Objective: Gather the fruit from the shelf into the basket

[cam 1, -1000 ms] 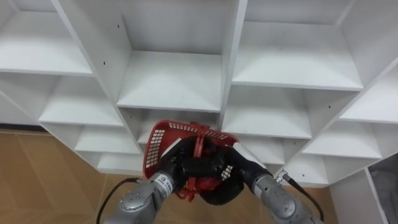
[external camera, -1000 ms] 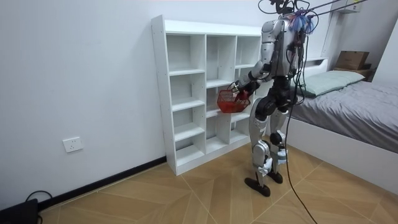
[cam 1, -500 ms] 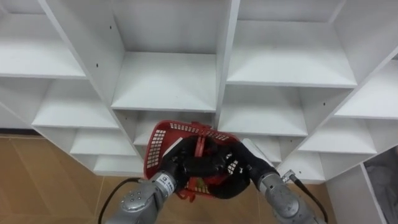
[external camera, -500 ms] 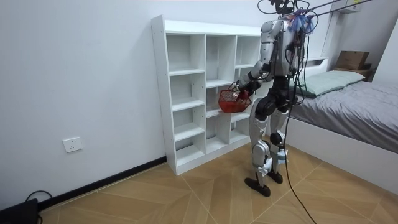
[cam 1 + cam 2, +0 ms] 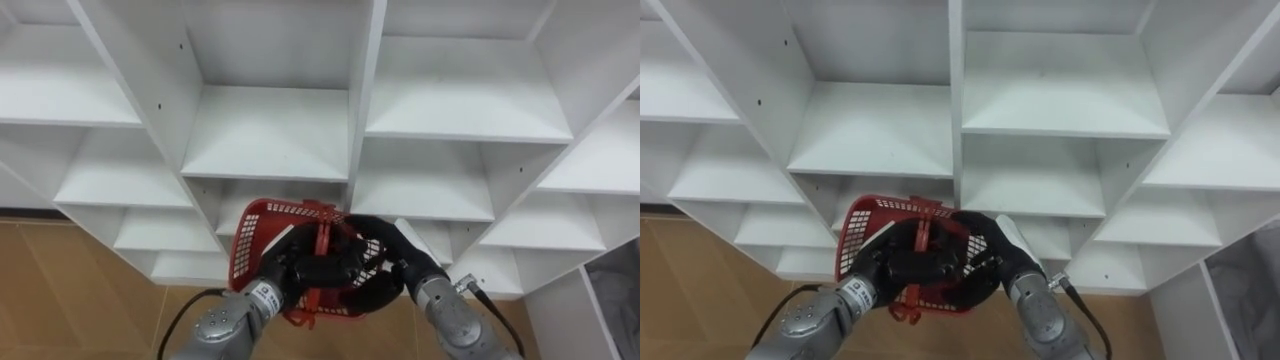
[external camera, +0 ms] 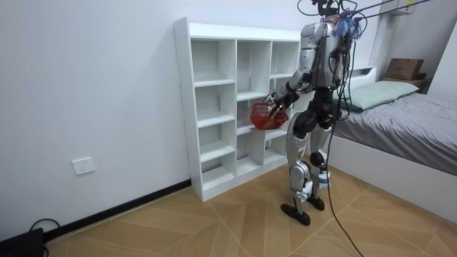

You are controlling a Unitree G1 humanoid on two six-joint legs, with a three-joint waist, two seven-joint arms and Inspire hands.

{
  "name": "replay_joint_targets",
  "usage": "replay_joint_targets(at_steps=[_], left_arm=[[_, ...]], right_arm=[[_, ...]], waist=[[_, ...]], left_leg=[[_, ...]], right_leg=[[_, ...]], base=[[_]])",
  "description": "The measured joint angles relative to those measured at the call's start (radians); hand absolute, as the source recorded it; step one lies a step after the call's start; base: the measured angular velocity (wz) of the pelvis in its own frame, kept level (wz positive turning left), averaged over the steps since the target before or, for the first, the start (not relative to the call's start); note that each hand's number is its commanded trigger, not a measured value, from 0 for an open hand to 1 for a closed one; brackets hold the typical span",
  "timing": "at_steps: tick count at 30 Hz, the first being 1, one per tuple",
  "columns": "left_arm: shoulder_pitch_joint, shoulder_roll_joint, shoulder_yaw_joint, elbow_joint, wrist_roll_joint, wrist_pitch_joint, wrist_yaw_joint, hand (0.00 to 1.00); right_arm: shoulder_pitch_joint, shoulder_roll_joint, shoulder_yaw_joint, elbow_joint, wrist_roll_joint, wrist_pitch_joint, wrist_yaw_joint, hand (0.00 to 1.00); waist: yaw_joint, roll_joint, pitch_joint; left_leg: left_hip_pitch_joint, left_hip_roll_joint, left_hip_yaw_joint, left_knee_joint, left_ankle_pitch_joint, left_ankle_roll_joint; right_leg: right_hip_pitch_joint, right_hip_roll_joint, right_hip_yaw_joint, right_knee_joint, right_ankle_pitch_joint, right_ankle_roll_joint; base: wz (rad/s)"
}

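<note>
The white shelf unit (image 5: 270, 140) has 4 columns of open compartments, their front edges and upright dividers (image 5: 366, 90) running toward the lower middle of the frame. Bare wood floor (image 5: 70, 290) lies open at the lower left. In the room view the robot stands facing the unit's right columns. There is free floor toward the room view's left and a bed (image 6: 400, 121) close behind it at the right.

The red basket (image 5: 262, 222) is at lower centre, held in front of the lower middle compartments, with its far rim near a shelf's front edge. It is plastic lattice, tilted, with its red handles (image 5: 322, 238) raised together. The 2 hands meet on it. The left hand (image 5: 295, 268) has its fingers curled around the handles. The right hand (image 5: 390, 262) is open over the basket's right part.
</note>
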Motion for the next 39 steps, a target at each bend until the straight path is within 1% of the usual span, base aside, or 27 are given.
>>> replay_joint_targets(at_steps=[8, 13, 23, 27, 29, 32, 35, 37, 39], left_arm=[[0.002, 0.0, 0.0, 0.0, 0.0, 0.007, 0.0, 1.0], [0.002, 0.0, 0.001, 0.0, 0.0, 0.007, 0.0, 1.0], [0.002, 0.003, 0.002, 0.0, 0.001, 0.008, 0.0, 1.0], [0.002, 0.011, 0.0, 0.0, 0.001, 0.008, 0.0, 1.0], [0.004, 0.017, 0.002, 0.002, 0.001, 0.008, -0.001, 1.0], [0.015, 0.035, 0.005, 0.007, 0.002, 0.008, -0.001, 1.0], [0.03, 0.045, 0.009, 0.014, 0.014, 0.011, -0.001, 1.0], [0.048, 0.045, 0.033, 0.014, 0.046, 0.027, -0.003, 1.0], [0.061, 0.047, 0.047, 0.014, 0.084, 0.035, -0.002, 1.0]], right_arm=[[0.0, 0.005, 0.0, 0.0, -0.001, 0.0, 0.002, 0.0], [0.0, 0.017, 0.0, 0.0, -0.003, 0.0, 0.002, 0.0], [0.004, 0.018, 0.001, 0.0, 0.0, 0.0, 0.01, 0.0], [0.005, 0.018, 0.01, 0.0, 0.044, 0.0, 0.026, 0.0], [0.008, 0.014, 0.022, 0.0, 0.046, 0.0, 0.039, 0.0], [0.022, 0.012, 0.024, 0.0, 0.077, 0.001, 0.07, 0.0], [0.023, 0.011, 0.021, 0.0, 0.077, 0.007, 0.119, 0.0], [0.024, 0.009, 0.016, 0.0, 0.076, 0.008, 0.164, 0.0], [0.025, 0.009, 0.01, 0.0, 0.076, 0.009, 0.199, 0.0]], waist=[[-0.001, -0.001, -0.0002], [-0.002, -0.001, -0.0004], [0.0, -0.001, -0.001], [0.0, 0.0, -0.0017], [0.002, 0.0, -0.0024], [0.002, 0.001, -0.0026], [0.0, 0.001, -0.0026], [-0.003, 0.001, -0.0028], [-0.003, 0.002, -0.0034]], left_leg=[[0.005, 0.0, 0.0, 0.0, 0.0, 0.0], [0.005, 0.001, 0.0, 0.001, 0.0, 0.0], [0.005, 0.001, 0.0, 0.0, 0.0, 0.0], [0.005, 0.001, 0.001, 0.0, 0.0, 0.0], [0.008, 0.001, 0.002, 0.0, 0.0, 0.0], [0.015, 0.002, 0.003, 0.003, 0.0, 0.0], [0.015, 0.002, 0.004, 0.006, 0.0, 0.0], [0.016, 0.003, 0.005, 0.006, 0.0, 0.0], [0.017, 0.003, 0.003, 0.005, 0.0, 0.0]], right_leg=[[0.005, 0.0, -0.001, 0.0, 0.0, 0.0], [0.005, 0.0, -0.001, 0.0, 0.0, -0.001], [0.005, 0.0, -0.001, -0.001, 0.0, -0.001], [0.006, 0.001, -0.001, 0.0, 0.0, -0.001], [0.009, 0.001, -0.001, 0.0, 0.001, -0.001], [0.017, 0.001, -0.002, 0.0, 0.001, -0.001], [0.019, 0.001, -0.002, 0.001, 0.001, -0.002], [0.019, 0.001, -0.002, 0.002, 0.002, -0.002], [0.019, 0.001, -0.003, 0.001, 0.002, -0.002]], base=[[0.0], [0.0], [0.0], [0.0], [0.0], [0.0], [0.0], [0.0], [0.0]])
